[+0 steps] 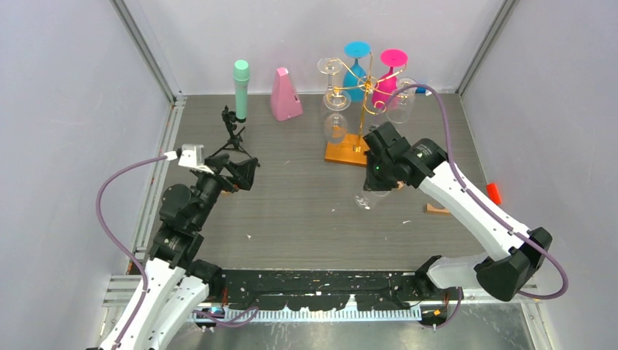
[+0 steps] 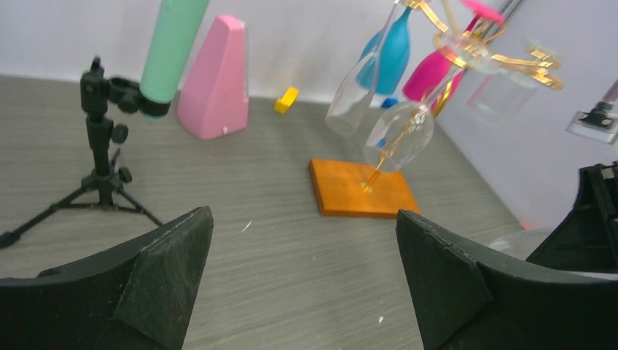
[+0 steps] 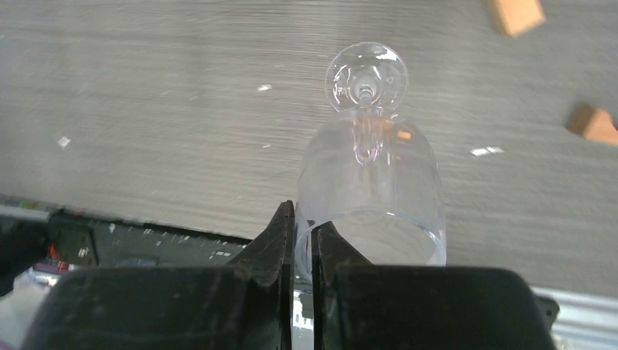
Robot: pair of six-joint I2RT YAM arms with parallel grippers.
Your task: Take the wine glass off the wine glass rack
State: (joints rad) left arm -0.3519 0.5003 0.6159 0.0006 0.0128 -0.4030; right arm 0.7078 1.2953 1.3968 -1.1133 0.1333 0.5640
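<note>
My left arm (image 1: 164, 292) and right arm (image 1: 474, 208): white shells over black joint housings, each trailing a lilac cable (image 1: 100, 208). Fingers (image 2: 167, 270): matte black wedges. A white block (image 1: 192, 156) caps my left wrist.

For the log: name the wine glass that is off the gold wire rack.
The clear wine glass pinched at its rim by the right pincer; the blue glass, pink glass and other clear glasses hang from the gold wire rack.

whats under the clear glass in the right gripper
Only bare grey table shows beneath the wine glass; the right gripper hides the strip nearest its rim.
</note>
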